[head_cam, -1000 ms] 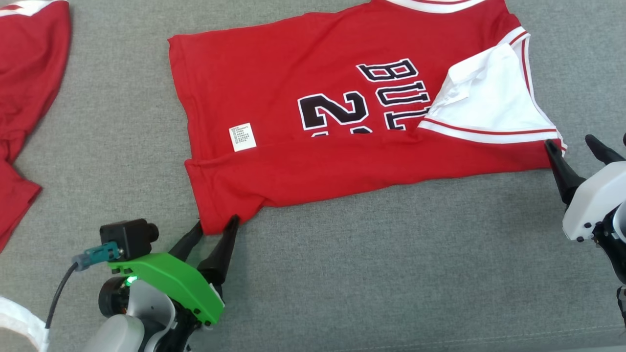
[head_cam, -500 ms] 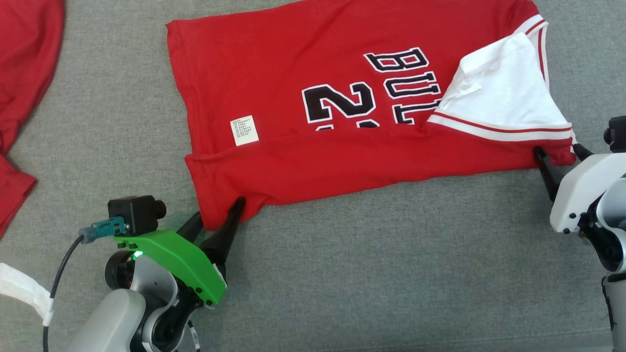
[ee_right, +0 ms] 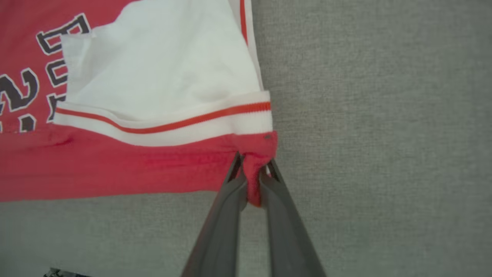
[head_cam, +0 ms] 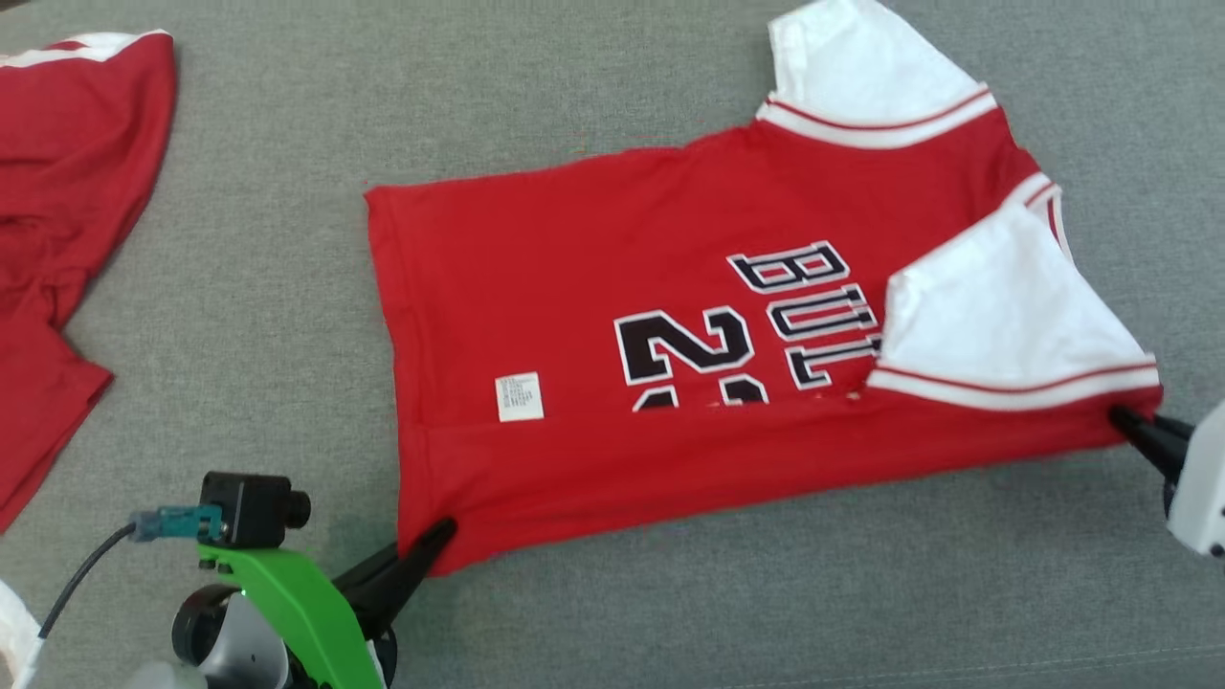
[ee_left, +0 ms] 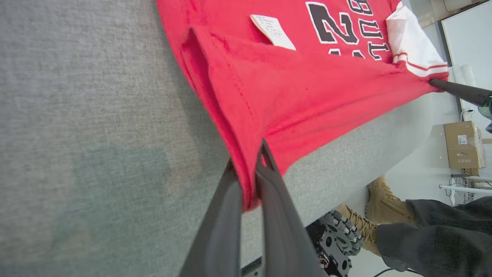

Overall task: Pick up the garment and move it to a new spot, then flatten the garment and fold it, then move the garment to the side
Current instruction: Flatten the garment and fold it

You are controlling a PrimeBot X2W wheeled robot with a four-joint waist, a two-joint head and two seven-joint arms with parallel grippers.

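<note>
— At lower left, the left gripper (head_cam: 435, 536) pinched a hem corner of the garment (head_cam: 612, 287), which lay spread at centre frame.
— Lower right, the right gripper (head_cam: 1122, 421) pinched its shoulder corner. Risk: uneven pulling could slip either thin bite, collapsing the fold.

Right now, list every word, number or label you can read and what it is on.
"BUL": red jersey, the rest hidden under its white sleeve.
"2": same jersey, next digit cut off by a fold.
White tag on the jersey: too small to read.
Cardboard box: print too blurred to read.
</note>
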